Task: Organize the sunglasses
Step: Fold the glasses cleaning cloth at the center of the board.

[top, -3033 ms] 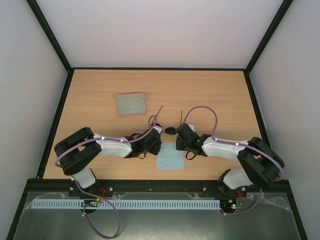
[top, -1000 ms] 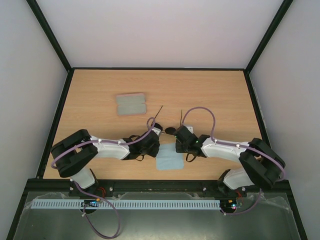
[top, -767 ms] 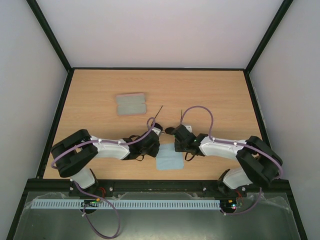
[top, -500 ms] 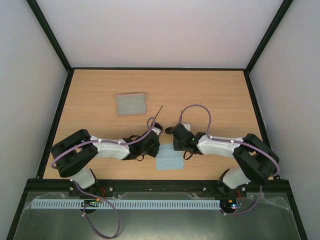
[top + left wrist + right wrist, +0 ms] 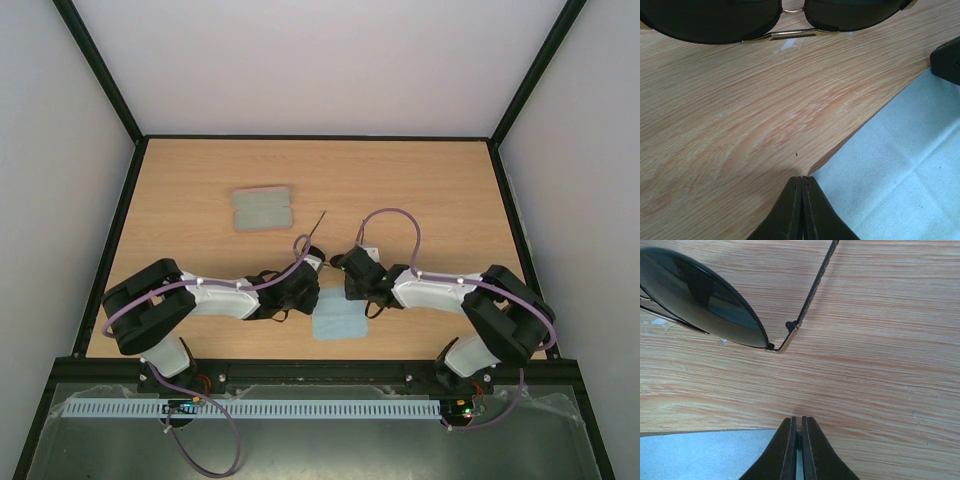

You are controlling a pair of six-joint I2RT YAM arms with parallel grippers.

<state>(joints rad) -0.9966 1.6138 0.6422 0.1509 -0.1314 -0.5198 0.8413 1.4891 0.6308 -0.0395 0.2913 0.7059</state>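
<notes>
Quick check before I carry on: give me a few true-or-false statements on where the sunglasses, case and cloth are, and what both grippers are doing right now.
1. The case lies open on the table. True.
2. The sunglasses are inside the case. False: they lie on bare wood, just beyond the blue cloth.
3. The left gripper and the right gripper both have their jaws closed. True.
4. The right gripper is clamped on a temple arm of the sunglasses. False: its fingertips sit at the cloth's edge, apart from the frame.
</notes>
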